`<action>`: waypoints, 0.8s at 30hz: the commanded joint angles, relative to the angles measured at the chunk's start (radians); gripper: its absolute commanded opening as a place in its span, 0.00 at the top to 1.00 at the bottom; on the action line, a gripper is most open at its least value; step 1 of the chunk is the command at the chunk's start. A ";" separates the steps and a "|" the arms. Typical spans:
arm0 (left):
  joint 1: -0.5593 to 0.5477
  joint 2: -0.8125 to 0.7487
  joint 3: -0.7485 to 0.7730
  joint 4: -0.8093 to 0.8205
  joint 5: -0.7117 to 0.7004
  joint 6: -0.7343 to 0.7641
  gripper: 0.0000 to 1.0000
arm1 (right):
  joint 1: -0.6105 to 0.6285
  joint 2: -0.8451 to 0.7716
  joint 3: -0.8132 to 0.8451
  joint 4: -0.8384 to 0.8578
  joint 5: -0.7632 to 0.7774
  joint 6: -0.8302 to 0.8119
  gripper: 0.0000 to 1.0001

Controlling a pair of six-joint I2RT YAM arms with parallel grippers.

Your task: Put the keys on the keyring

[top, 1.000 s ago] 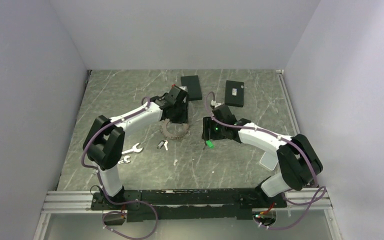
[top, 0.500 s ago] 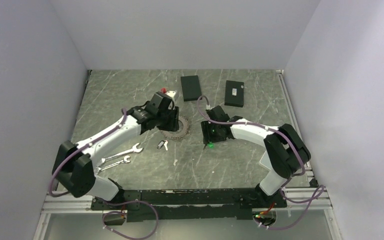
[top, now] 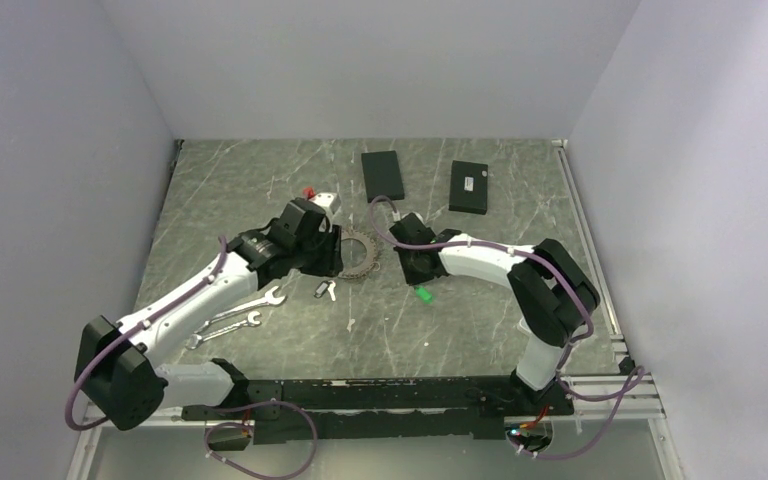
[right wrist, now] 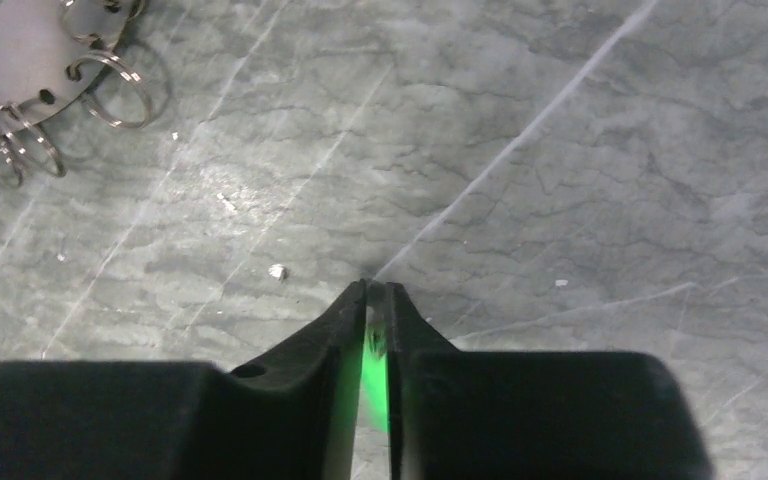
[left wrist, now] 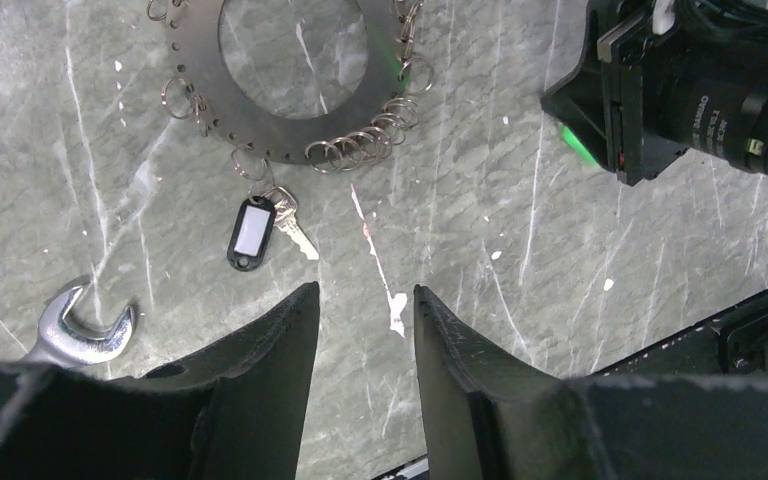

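The keyring (left wrist: 282, 140) lies flat on the surface (right wrist: 560, 150), ahead of the left gripper's (left wrist: 365, 295) fingertips, its edge hung with many small split rings (left wrist: 360, 150). Nothing pins it down, so any push on one of those rings could probably slide or spin the whole disc instead of opening the ring. The rings are thin and crowded together, so a key tip could easily catch the wrong one or skate off.

A key with a black tag (left wrist: 250, 230) lies loose between the keyring and the left gripper, slightly left of its fingertips.

The right gripper (right wrist: 377, 288) has its jaws nearly together on a sliver of green tag (right wrist: 372, 375). Whether a key hangs from it is hidden. The pinch looks narrow and sits at the very tips, so the tag may well twist or slip out on the way to the keyring, which lies ahead and to the left of this gripper.

The left gripper is partly open and holds nothing.

The left arm stretches far forward, wrist above the keyring's left side, fingers pointing down. The right arm folds in across the middle, gripper low over the surface. The two wrists are near each other, so a collision is possible. A wrench (left wrist: 85, 325) lies left of the left gripper.
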 commanded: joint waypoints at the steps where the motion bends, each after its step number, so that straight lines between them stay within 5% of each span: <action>1: -0.005 -0.041 -0.019 0.006 -0.014 -0.003 0.55 | 0.001 0.062 -0.039 -0.067 0.005 0.004 0.88; 4: -0.006 -0.048 -0.029 0.014 -0.007 -0.008 0.55 | 0.002 0.057 -0.035 -0.060 -0.001 0.008 1.00; 10: -0.007 -0.062 -0.042 0.019 -0.009 -0.017 0.55 | 0.013 0.041 -0.014 -0.077 -0.019 -0.002 0.99; 19: -0.008 -0.061 0.077 -0.143 -0.074 0.022 0.51 | 0.013 -0.113 0.055 -0.287 0.119 0.252 0.36; 24: -0.007 -0.080 0.140 -0.313 -0.171 0.051 0.37 | 0.022 -0.184 0.029 -0.360 0.172 0.361 0.38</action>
